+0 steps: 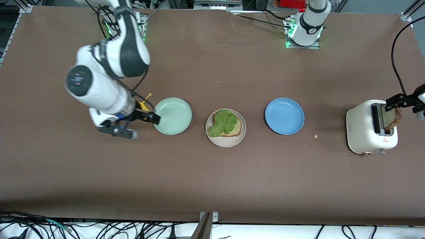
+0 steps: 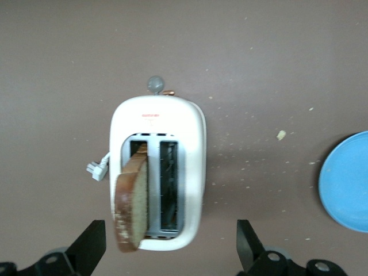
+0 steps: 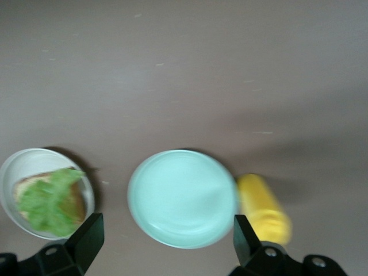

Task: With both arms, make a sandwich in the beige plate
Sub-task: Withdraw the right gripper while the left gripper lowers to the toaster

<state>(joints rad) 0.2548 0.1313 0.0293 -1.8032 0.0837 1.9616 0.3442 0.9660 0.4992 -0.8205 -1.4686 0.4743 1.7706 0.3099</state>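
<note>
matt brown table (image 1: 212, 186), glossy toaster (image 1: 363, 127)

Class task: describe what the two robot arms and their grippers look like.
Both arms are white with black joints. The right arm has a round dark end cap with a lit marking and black cables. Both the right gripper and the left gripper are black.

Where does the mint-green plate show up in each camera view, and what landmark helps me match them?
Front view: the mint-green plate sits on the table beside the beige plate, toward the right arm's end.
Left wrist view: not in it.
Right wrist view: the mint-green plate fills the lower middle.
Shared landmark: the beige plate with lettuce next to it.
</note>
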